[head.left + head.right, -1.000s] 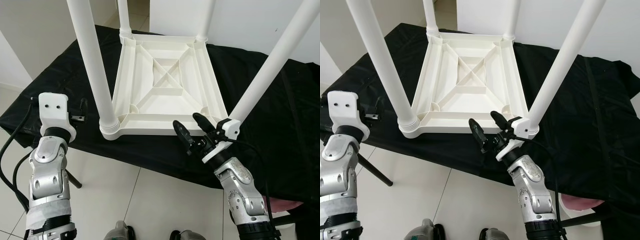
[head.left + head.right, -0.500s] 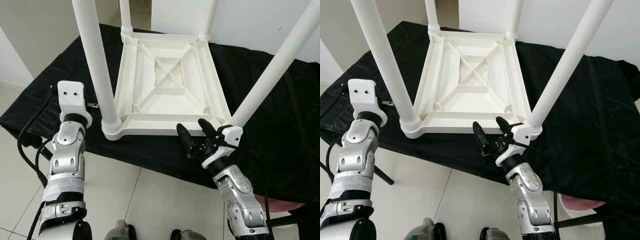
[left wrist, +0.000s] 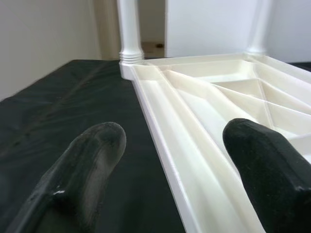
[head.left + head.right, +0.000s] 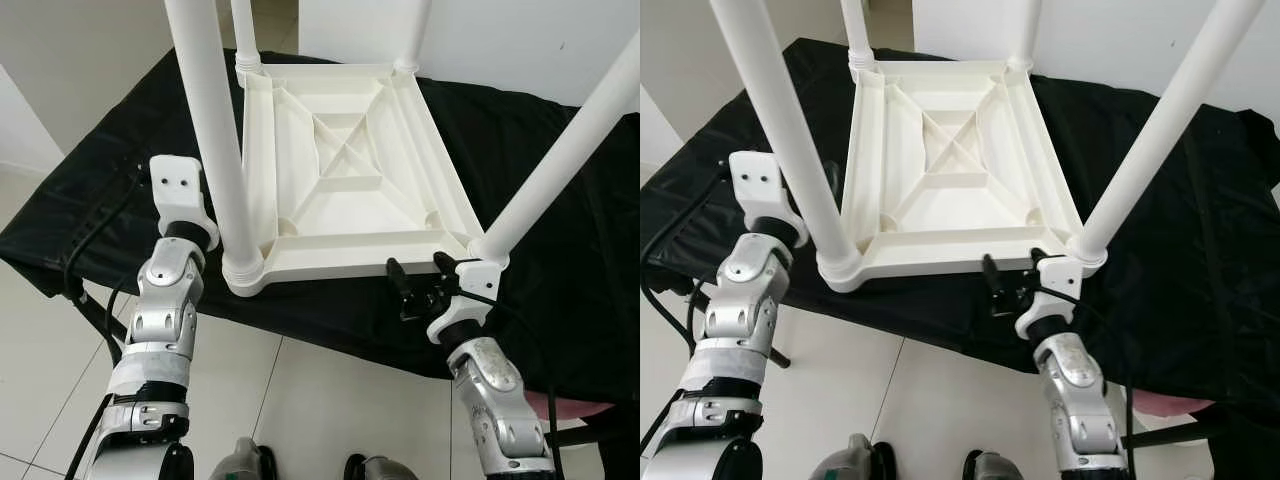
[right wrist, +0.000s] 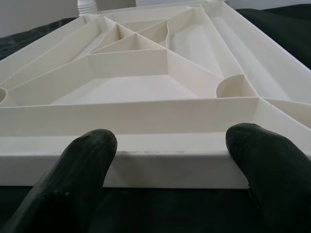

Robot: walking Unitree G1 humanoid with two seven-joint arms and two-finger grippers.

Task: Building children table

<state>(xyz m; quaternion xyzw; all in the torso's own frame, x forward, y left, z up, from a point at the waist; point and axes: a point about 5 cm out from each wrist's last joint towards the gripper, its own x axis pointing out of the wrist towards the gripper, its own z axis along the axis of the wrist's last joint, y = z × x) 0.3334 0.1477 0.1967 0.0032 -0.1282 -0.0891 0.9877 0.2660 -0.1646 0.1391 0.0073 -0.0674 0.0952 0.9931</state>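
Note:
The white plastic children's table (image 4: 330, 215) lies upside down on a black-covered surface, its legs pointing up. The near left leg (image 4: 215, 130) and near right leg (image 4: 560, 160) rise toward me. My left gripper (image 3: 175, 145) is open at the table's left side, just behind the near left leg, and the left rim (image 3: 165, 141) runs ahead between its fingers. My right gripper (image 4: 420, 280) is open and points at the near rim (image 5: 160, 160) beside the near right leg's socket, with its fingertips (image 5: 92, 145) close to the rim. Neither gripper holds anything.
The black cloth (image 4: 90, 190) drapes over the support's edges. White floor tiles (image 4: 300, 400) lie below, near my feet. A pink object (image 4: 570, 405) shows at the lower right. A cable (image 4: 85, 250) hangs by my left arm. White walls stand behind.
My left arm has swung in from the cloth's left part to the table's left side. My right gripper has moved down and to the right along the near rim. The view has shifted slightly.

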